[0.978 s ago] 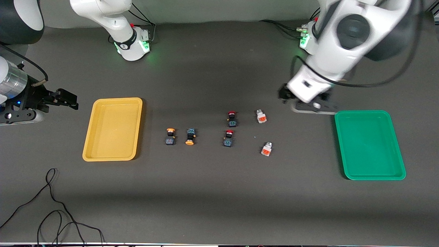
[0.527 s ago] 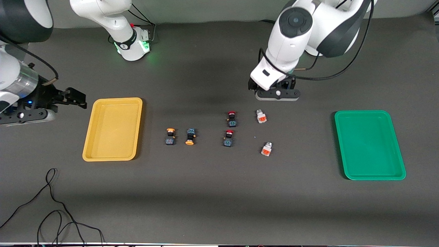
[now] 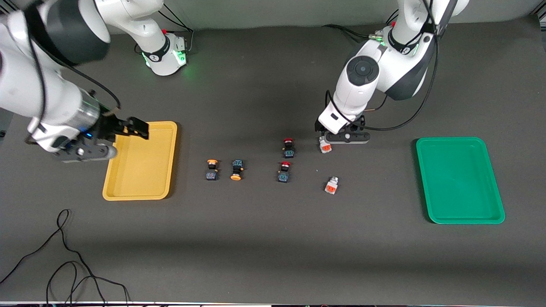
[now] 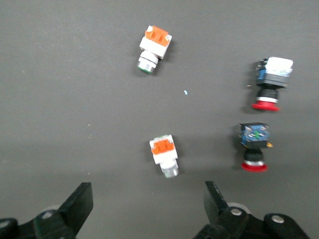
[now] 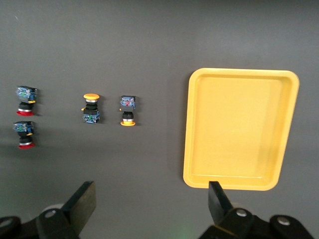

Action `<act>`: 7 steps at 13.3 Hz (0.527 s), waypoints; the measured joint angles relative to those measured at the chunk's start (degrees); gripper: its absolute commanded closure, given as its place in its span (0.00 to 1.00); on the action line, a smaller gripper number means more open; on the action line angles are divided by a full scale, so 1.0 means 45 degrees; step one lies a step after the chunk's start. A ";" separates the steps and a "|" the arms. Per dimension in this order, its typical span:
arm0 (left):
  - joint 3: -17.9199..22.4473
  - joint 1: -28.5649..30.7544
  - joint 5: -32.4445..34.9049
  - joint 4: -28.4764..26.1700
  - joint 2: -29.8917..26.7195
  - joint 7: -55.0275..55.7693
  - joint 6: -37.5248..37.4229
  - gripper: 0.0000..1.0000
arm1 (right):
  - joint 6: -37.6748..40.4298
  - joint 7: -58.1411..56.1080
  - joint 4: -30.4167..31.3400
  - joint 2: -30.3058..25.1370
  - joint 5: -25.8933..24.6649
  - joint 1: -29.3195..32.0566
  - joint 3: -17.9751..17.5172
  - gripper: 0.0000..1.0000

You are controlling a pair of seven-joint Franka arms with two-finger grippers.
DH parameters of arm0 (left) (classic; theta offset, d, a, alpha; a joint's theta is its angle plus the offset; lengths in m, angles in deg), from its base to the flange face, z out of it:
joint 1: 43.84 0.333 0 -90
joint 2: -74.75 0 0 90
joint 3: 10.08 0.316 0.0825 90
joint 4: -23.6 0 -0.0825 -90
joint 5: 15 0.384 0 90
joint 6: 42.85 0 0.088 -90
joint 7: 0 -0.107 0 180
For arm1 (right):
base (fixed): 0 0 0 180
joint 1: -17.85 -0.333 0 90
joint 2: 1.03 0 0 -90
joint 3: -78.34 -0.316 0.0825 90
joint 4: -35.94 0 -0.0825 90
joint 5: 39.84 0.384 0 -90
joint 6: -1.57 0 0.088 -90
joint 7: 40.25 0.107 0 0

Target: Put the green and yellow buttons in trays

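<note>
While nothing sits in a tray yet: all four wanted buttons lie on the table between the yellow tray [image 3: 140, 160] and the green tray [image 3: 460, 180].
White buttons: one [image 3: 325, 146] under the left gripper [image 3: 344, 137], one [image 3: 331, 186] nearer the camera.
Yellow-cap buttons [image 3: 212, 169] [image 3: 236, 169]: just beside the yellow tray.
Left gripper: wide open, holding nothing.
Right gripper [image 3: 134, 128]: wide open, empty, over the yellow tray's rim.
Feel: probably tiny, light, hard, quick to tip or roll.
Best hold: likely the flat sides of the square body, not the round tip.

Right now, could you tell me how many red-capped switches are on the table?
2: farther red-capped switch and nearer red-capped switch, side by side mid-table, between the yellow-capped pair and the white ones. None looks hidden.
</note>
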 measured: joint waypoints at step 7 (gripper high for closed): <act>-0.0190 -0.0084 -0.0032 -0.0769 0.2644 0.2783 0.3946 0.01 | -0.3466 0.0581 0.1568 0.2847 0.0020 -0.0762 -0.0007 0.00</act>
